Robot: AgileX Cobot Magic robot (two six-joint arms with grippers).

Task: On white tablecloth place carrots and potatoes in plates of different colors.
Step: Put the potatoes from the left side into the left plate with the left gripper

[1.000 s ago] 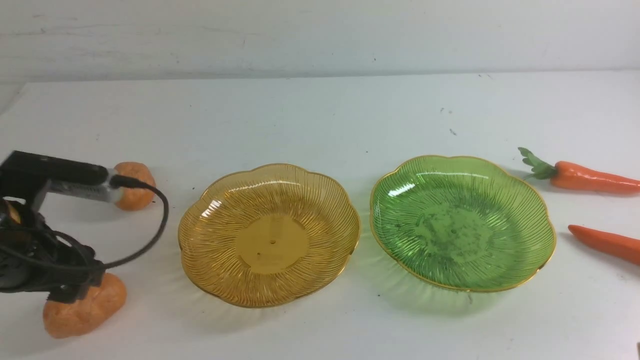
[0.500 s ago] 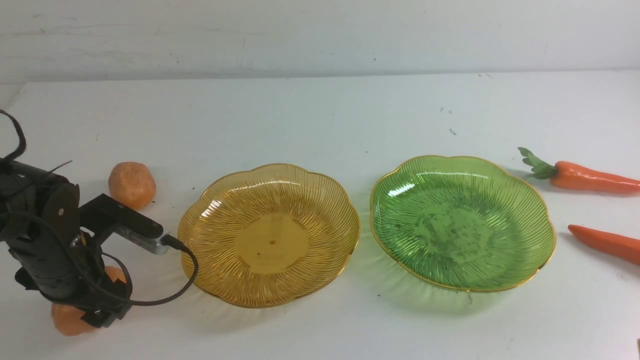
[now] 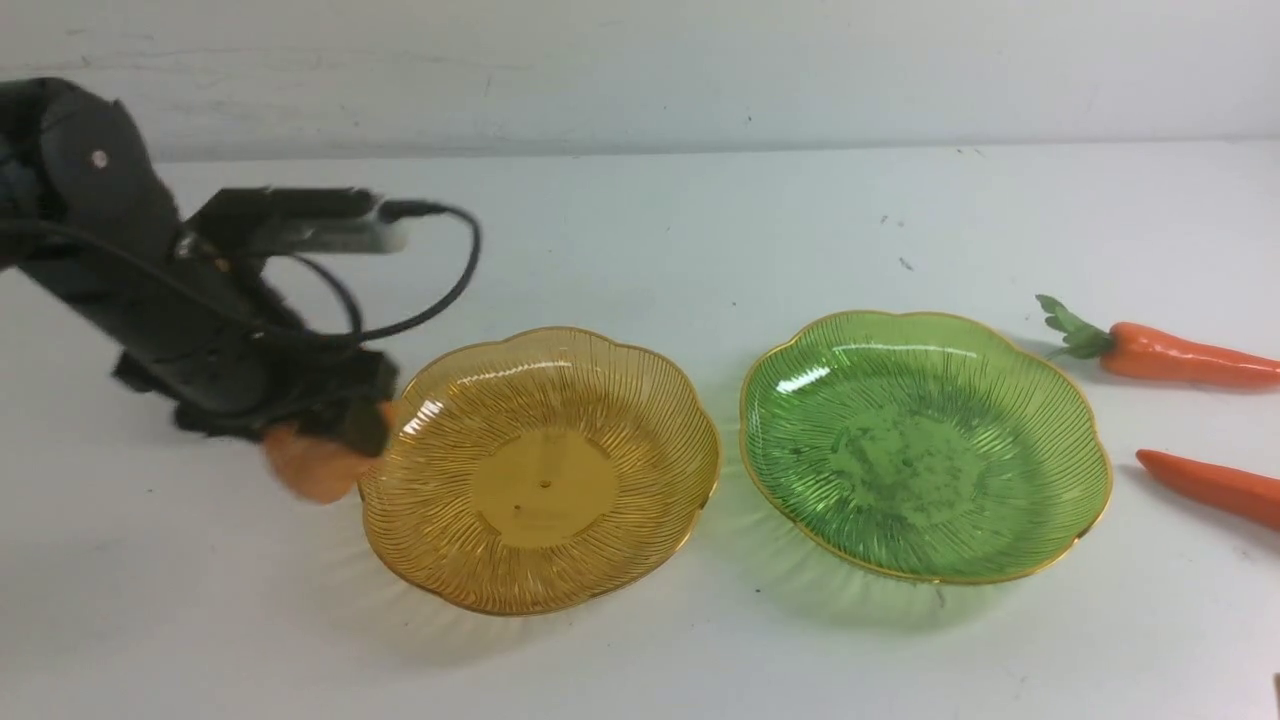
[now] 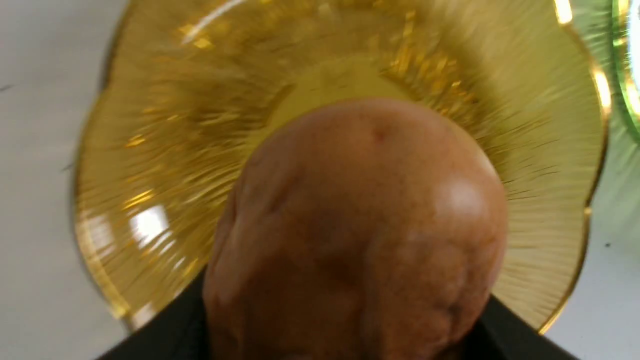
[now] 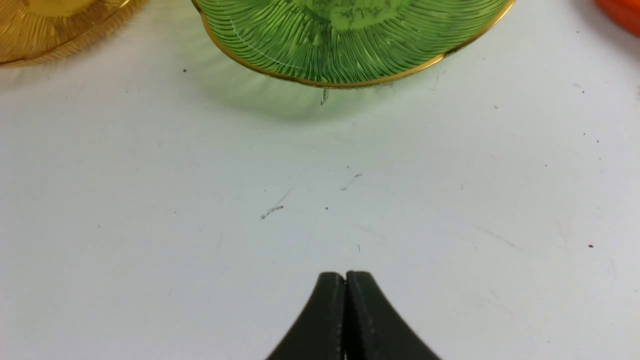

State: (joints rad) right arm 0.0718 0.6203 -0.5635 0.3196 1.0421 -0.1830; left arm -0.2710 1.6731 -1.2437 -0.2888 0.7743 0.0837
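Note:
My left gripper point(image 3: 330, 440) is shut on a lumpy orange-tan potato point(image 3: 305, 470) and holds it just off the left rim of the amber plate point(image 3: 545, 480). In the left wrist view the potato point(image 4: 357, 235) fills the middle, with the amber plate point(image 4: 165, 125) beyond it. The green plate point(image 3: 925, 450) stands to the right, with nothing in it. Two carrots point(image 3: 1180, 358) point(image 3: 1215, 487) lie on the white tablecloth point(image 3: 640, 220) at the far right. My right gripper point(image 5: 345, 276) is shut and empty over bare cloth, short of the green plate point(image 5: 350, 40).
A black cable point(image 3: 440, 270) loops from the left wrist above the amber plate's left side. A pale wall point(image 3: 640, 70) closes off the back of the table. A carrot's edge point(image 5: 620, 10) shows in a corner of the right wrist view.
My left gripper closed on the nearer potato, lifted it off the cloth and carried it right and away toward the amber plate's rim. The right gripper stayed still.

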